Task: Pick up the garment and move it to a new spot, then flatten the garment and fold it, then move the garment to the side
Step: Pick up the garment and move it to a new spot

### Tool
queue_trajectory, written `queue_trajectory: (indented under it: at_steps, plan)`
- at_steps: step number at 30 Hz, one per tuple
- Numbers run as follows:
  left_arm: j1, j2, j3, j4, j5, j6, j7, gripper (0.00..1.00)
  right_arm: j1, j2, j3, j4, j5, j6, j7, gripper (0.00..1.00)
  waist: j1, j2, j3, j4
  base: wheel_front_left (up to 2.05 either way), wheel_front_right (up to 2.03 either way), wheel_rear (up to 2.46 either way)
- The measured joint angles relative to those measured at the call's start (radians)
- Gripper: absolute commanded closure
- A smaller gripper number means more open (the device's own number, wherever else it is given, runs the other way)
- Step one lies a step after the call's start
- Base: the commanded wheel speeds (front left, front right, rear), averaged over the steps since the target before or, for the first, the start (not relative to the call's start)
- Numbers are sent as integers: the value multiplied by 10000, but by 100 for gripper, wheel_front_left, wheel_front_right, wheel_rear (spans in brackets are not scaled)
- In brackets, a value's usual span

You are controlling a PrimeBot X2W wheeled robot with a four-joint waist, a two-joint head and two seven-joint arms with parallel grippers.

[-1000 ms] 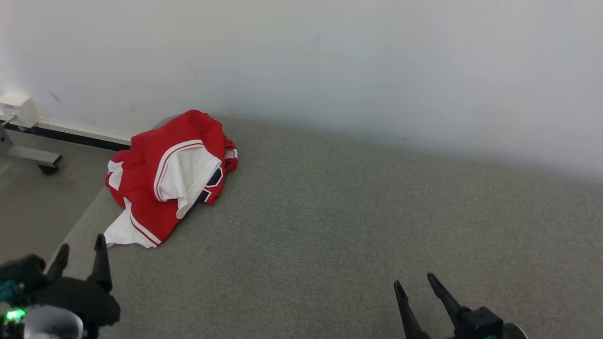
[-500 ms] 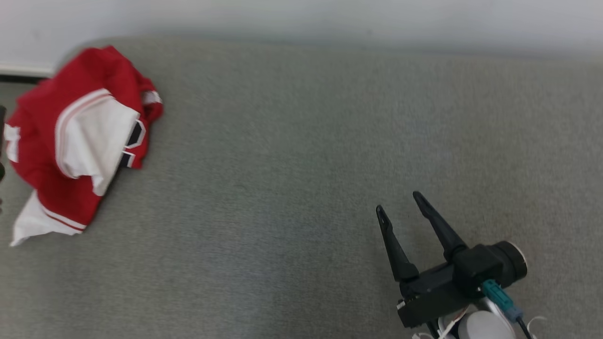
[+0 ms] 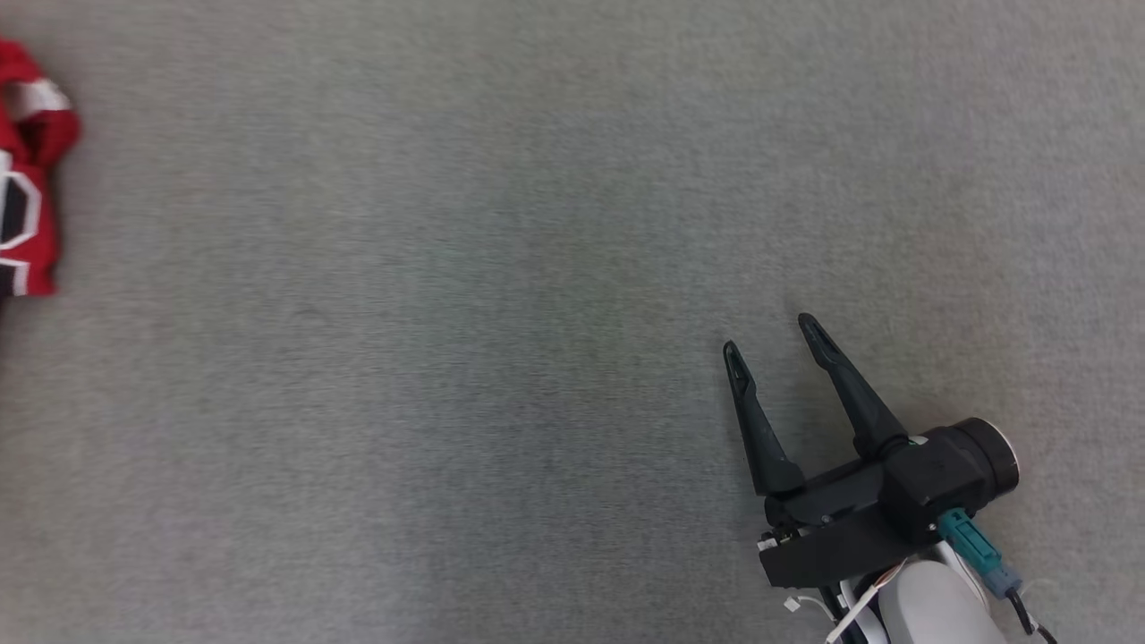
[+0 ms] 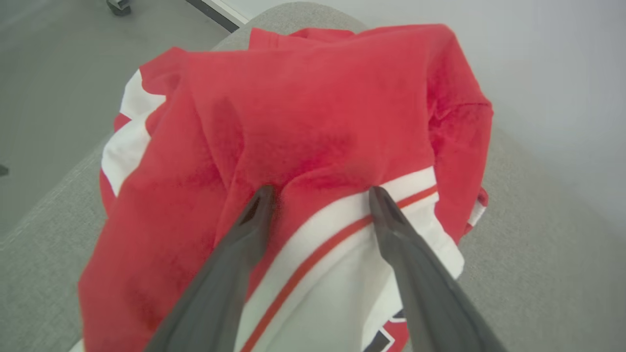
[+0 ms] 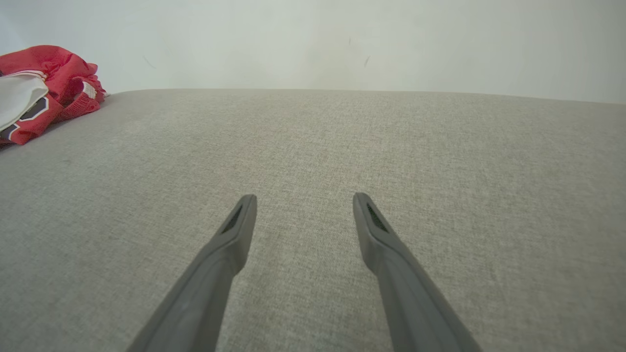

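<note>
Here, the red and white garment [image 4: 318, 98] lies crumpled in a heap at a rounded corner of the grey cloth-covered surface [image 4: 538, 234], close to the pale wall [image 4: 562, 73]. The left claw [image 4: 320, 193] is right over it with its jaws spread wide. Both dark tips seem to touch the cloth where the red part meets a white band with a thin red stripe. A hump of red cloth sits between the tips, not pinched. Past the corner, a patch of grey floor [image 4: 49, 73] shows.

In the head view, an edge of the garment [image 3: 27, 206] sits at the far left border, red with a dark, white-outlined patch. The right claw [image 3: 767, 335] is at the lower right, well apart from the garment. Its jaws are wide and hold nothing, and it points up and slightly left over bare grey fabric. From the right wrist view, the garment [image 5: 44, 83] lies at the far left, near the back edge of the surface under the wall.
</note>
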Motion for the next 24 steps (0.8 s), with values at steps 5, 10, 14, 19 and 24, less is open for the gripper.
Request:
queue_trajectory:
  at_steps: [5,10,14,19,24]
  plan:
    - [271,374,-267,63,644,366,-268,45,-79,65,-13,178,81,0,-92,0,-1,0,341,-450,0,0,0]
    - [462,391,-362,-63,769,343,-456,100,-89,109,-36,403,201,0,-196,0,-2,0,279,-607,0,0,0]
    - [565,642,-476,-328,865,84,-518,100,-95,148,75,688,351,0,-259,0,-2,-2,-41,-592,0,0,0]
    - [551,976,-621,-744,901,-376,-637,100,-15,178,217,1131,621,0,-347,0,-3,-3,-738,-488,0,0,0]
    - [217,913,-1221,-1471,963,-957,-525,100,370,194,351,1590,966,0,-384,0,-5,-3,-1667,-399,0,0,0]
